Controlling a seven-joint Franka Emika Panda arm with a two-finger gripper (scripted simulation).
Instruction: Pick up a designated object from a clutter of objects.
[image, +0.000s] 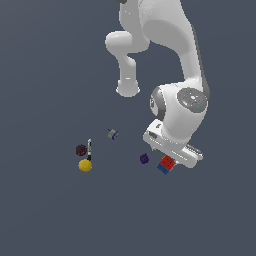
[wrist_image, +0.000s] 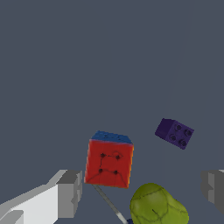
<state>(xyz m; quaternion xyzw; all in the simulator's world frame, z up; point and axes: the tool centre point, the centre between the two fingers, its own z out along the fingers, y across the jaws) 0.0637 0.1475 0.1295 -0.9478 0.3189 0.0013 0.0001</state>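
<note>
End effector (wrist_image: 142, 192) spread wide and holding nothing, hung low over the red, blue and whitish puzzle cube (wrist_image: 109, 161), a placement that reads as lining up a descent onto that target. Wrist view shows the cube lying on the grey counter (wrist_image: 109, 65) between the grey fingers (wrist_image: 70, 192), nearer one of them, with a yellow-green pear-shaped object (wrist_image: 158, 204) just beside it and a studded dark purple block (wrist_image: 175, 133) near. The exterior view hides the pear under the wrist, but alone shows a yellow ball (image: 85, 165), dark red lump (image: 81, 149) and thin dark tool (image: 89, 148) well apart to its left.
</note>
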